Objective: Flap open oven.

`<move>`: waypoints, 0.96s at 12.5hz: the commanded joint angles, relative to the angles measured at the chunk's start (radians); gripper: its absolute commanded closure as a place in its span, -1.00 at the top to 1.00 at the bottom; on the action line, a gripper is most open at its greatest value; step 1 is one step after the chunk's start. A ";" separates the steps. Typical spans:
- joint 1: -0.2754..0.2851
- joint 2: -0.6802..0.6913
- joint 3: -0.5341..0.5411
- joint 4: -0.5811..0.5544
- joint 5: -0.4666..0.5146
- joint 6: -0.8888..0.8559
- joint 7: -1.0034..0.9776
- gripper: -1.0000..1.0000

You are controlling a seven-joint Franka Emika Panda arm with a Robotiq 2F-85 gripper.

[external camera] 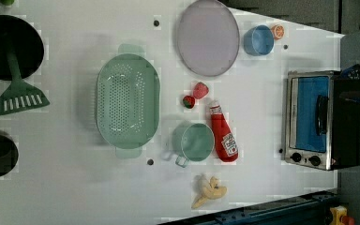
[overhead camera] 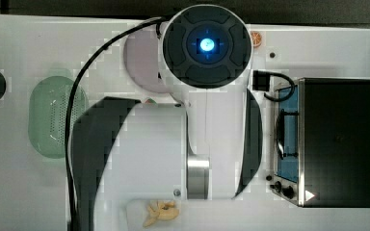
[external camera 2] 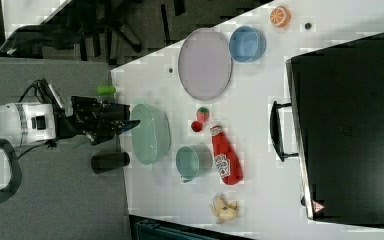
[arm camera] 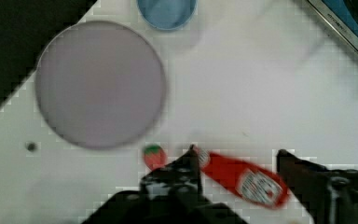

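- Top view: the oven (overhead camera: 335,142) sits shut at the tabletop (overhead camera: 318,53) edge on the top view's right.
- Left view: its handle (external camera: 322,115) faces the ketchup bottle (external camera: 224,137).
- Wrist view: the end effector (arm camera: 237,156) hangs wide and empty above the bottle.

Things on the table

Oven (external camera: 322,120) far at the left view's right; ketchup bottle (external camera: 223,134) just beside cup (external camera: 193,141), strainer (external camera: 127,101) left of both, plate (external camera: 208,37) above, banana (external camera: 208,190) below.

Oven (external camera 2: 347,135) door shut — tool (external camera 2: 130,122) well apart.
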 commanded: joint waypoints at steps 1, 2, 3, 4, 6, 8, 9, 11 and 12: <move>-0.040 -0.347 -0.035 -0.225 0.033 -0.141 0.053 0.60; -0.041 -0.347 -0.035 -0.225 0.033 -0.141 0.053 0.82; -0.040 -0.347 -0.035 -0.225 0.033 -0.141 0.053 0.99; -0.040 -0.347 -0.035 -0.225 0.033 -0.141 0.053 1.00; -0.040 -0.347 -0.035 -0.225 0.033 -0.141 0.053 0.89; -0.041 -0.347 -0.036 -0.226 0.033 -0.141 0.053 0.38; -0.042 -0.347 -0.037 -0.225 0.033 -0.141 0.053 0.14; -0.044 -0.345 -0.042 -0.228 0.033 -0.141 0.053 -0.32; -0.045 -0.342 -0.046 -0.232 0.032 -0.141 0.053 -0.56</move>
